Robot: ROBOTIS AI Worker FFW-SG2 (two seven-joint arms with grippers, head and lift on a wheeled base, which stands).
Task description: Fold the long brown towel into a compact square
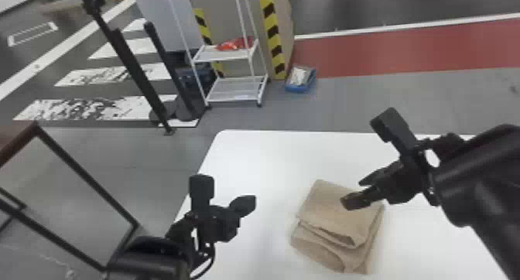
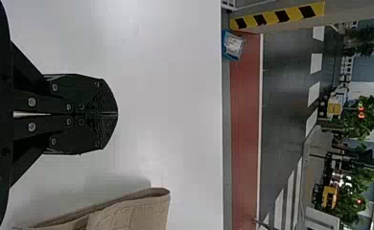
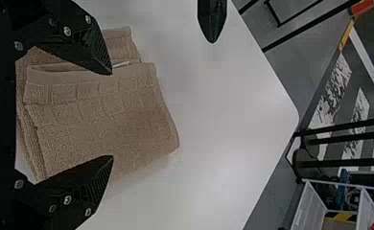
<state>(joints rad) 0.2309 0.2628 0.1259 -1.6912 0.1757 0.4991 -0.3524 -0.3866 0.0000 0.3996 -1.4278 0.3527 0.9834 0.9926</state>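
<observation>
One white worktop (image 1: 263, 155), folded towel (image 1: 325, 205) near right; left gripper (image 1: 249, 204) closed, right gripper (image 1: 353, 191) open; rack (image 1: 228, 55) just left of centre.

Head camera looks forward-down from above; closer wrist cameras share its white tabletop (image 1: 263, 163).

A white table (image 1: 263, 155) with a rounded corner stands on a grey floor (image 1: 425, 99). Beyond it, a white wheeled rack (image 1: 226, 55) bears something red (image 1: 234, 44) on its upper shelf, beside a beige panel (image 1: 251, 26) edged in yellow-and-black striping (image 1: 273, 35). A blue bin (image 1: 298, 88) sits near the panel's foot, where a red floor band (image 1: 406, 49) begins. Worn white stripes (image 1: 77, 110) and a dark metal frame (image 1: 87, 175) lie leftward. Farther off, the left wrist view shows what look like leafy plants (image 2: 357, 120).
</observation>
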